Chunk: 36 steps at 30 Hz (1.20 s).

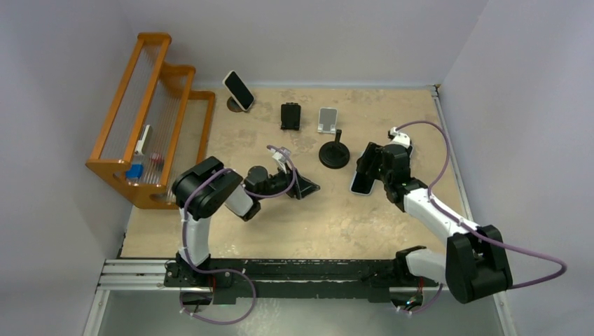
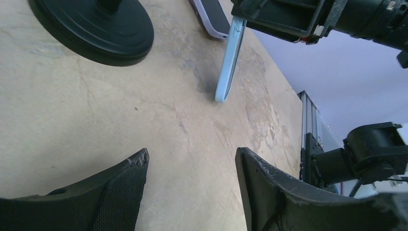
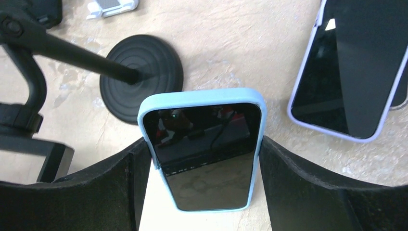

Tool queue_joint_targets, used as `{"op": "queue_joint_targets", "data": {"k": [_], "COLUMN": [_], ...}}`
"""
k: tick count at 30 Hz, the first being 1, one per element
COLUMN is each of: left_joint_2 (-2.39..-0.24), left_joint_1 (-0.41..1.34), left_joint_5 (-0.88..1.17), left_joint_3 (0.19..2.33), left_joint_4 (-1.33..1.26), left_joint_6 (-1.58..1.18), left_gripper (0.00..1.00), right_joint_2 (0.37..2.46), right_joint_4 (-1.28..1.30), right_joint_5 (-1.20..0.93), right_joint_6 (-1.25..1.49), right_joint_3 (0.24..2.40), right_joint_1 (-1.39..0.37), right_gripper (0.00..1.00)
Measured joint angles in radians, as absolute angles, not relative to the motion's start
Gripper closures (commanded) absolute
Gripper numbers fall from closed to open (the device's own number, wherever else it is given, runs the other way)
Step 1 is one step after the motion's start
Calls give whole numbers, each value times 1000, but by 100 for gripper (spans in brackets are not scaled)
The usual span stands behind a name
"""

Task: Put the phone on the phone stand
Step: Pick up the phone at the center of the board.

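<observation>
Right end effector (image 3: 204, 161) grasps the blue phone (image 3: 204, 139), seen edge-on from the released left end effector (image 2: 190, 156).

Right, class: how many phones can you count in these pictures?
3. A propped phone at the back left; a blue-cased phone upright in the right end effector; a lilac-cased phone flat beside it. Others may be hidden.

An orange wooden rack (image 1: 143, 190) stands at the tan surface's (image 1: 329, 224) left edge. At the back a phone (image 1: 239, 89) leans on a round-based holder (image 1: 232, 107). A lilac-cased phone (image 3: 346, 72) lies flat.
</observation>
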<state>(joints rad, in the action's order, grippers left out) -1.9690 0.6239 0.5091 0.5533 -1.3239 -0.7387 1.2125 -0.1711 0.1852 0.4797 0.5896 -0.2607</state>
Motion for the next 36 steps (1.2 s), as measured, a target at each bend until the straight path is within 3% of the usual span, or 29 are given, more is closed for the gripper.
{"op": "queue_joint_targets", "data": {"k": [9, 23, 25, 27, 29, 30, 31, 32, 36], "left_joint_2": [-2146, -2209, -2209, -2209, -2209, -2209, -2209, -2209, -2191], "left_joint_1": [799, 844, 854, 867, 878, 879, 884, 884, 883], "left_joint_5": [337, 370, 371, 371, 372, 377, 361, 363, 373], "left_joint_3": [616, 735, 754, 775, 784, 784, 783, 783, 754], "left_joint_4": [-1488, -1509, -1502, -1500, -1495, -1496, -1492, -1495, -1511], "left_joint_6": [-647, -660, -661, -662, -659, -667, -690, -716, -701], "left_gripper": [34, 33, 42, 71, 98, 100, 100, 100, 100], "right_joint_2": [1124, 1076, 1078, 1079, 1078, 1076, 1067, 1042, 924], "right_joint_4": [-163, -152, -148, -142, -134, -130, -117, -97, -75], "right_joint_5": [138, 145, 149, 163, 173, 182, 194, 200, 196], "right_joint_6": [551, 641, 657, 670, 678, 680, 682, 680, 673], "right_joint_3": [514, 469, 469, 470, 472, 473, 476, 477, 475], "right_joint_1": [-346, -501, -525, -545, -558, -562, -566, -566, -572], "right_gripper": [62, 62, 61, 56, 42, 31, 8, 2, 1]}}
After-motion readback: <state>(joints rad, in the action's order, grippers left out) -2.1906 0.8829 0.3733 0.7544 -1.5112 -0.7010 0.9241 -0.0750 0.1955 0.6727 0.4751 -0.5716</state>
